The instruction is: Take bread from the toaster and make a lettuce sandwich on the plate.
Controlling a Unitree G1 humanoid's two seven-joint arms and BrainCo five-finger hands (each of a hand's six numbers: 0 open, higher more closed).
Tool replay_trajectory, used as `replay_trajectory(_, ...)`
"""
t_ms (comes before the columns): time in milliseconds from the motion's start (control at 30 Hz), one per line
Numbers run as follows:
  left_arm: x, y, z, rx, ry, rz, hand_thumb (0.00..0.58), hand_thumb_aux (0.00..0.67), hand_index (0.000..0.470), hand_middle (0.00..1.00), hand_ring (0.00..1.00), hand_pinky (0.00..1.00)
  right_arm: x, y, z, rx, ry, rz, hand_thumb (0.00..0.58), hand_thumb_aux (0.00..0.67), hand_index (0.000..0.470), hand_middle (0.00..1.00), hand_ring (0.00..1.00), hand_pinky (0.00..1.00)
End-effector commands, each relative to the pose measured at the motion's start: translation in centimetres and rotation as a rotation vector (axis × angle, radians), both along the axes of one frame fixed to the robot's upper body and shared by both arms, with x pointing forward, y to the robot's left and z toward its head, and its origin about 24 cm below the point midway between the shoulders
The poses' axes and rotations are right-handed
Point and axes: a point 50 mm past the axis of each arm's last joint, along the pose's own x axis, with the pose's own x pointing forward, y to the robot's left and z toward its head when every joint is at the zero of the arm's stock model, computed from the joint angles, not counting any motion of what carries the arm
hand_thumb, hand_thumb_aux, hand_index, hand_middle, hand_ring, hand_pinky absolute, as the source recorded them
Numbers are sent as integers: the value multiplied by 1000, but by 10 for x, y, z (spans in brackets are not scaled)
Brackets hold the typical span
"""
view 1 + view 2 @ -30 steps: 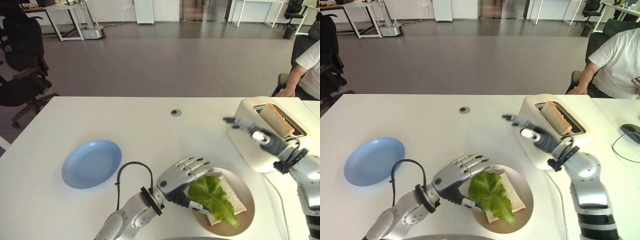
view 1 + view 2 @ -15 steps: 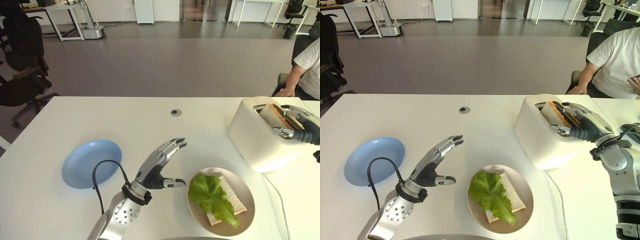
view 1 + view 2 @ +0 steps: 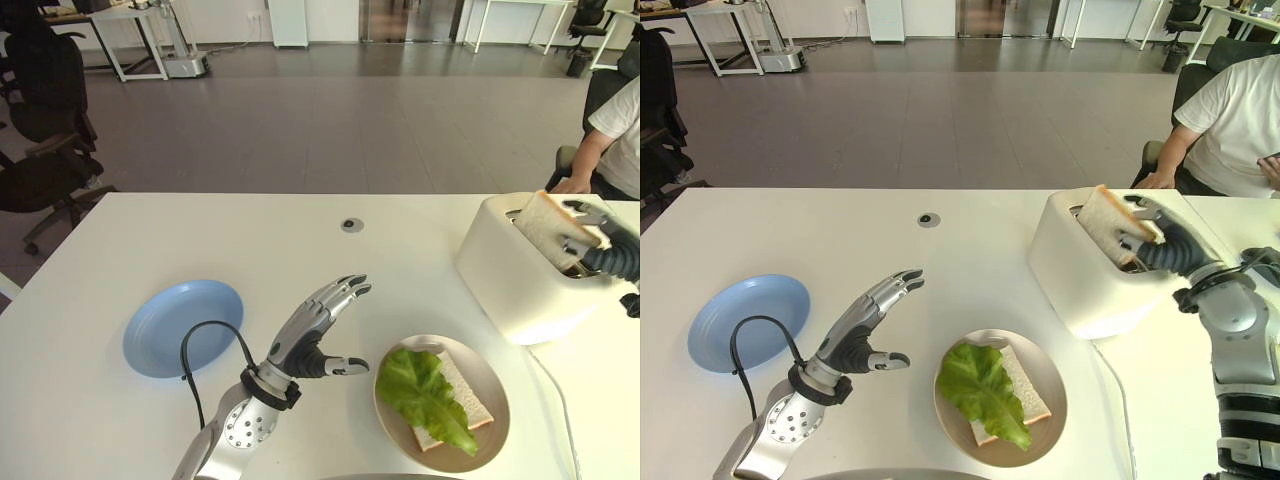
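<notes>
Fingers of the right hand are gripping a bread slice, tilted, its lower edge at the toaster slot. Lifting it fully clear looks wise before crossing to the lettuce on the plate; the left hand is hovering, spread wide.

Glossy white toaster, matt tan plate.
</notes>
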Motion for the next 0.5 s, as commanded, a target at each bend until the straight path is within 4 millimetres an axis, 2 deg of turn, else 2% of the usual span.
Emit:
replay_trajectory(33, -2, 3, -2, 19, 3, 21, 0, 0, 0, 0, 0, 0, 1, -17, 43, 194, -77, 8, 580, 670, 470, 0, 0, 0)
replay_trajectory(133, -4, 4, 1, 30, -14, 19, 0, 0, 0, 0, 0, 0, -2, -2, 64, 330, -10, 221, 580, 670, 470, 0, 0, 0)
replay_trajectory(233, -8, 8, 9, 52, -55, -8, 0, 0, 0, 0, 0, 0, -9, 39, 68, 374, 172, 569, 580, 670, 470, 0, 0, 0)
replay_trajectory(367, -18, 14, 32, 70, -160, -69, 0, 0, 0, 0, 0, 0, -11, 84, 47, 372, 486, 930, 580, 670, 470, 0, 0, 0)
replay_trajectory(500, -35, 16, 57, 108, -289, -88, 0, 0, 0, 0, 0, 0, -11, 117, 9, 207, 713, 1106, 580, 670, 470, 0, 0, 0)
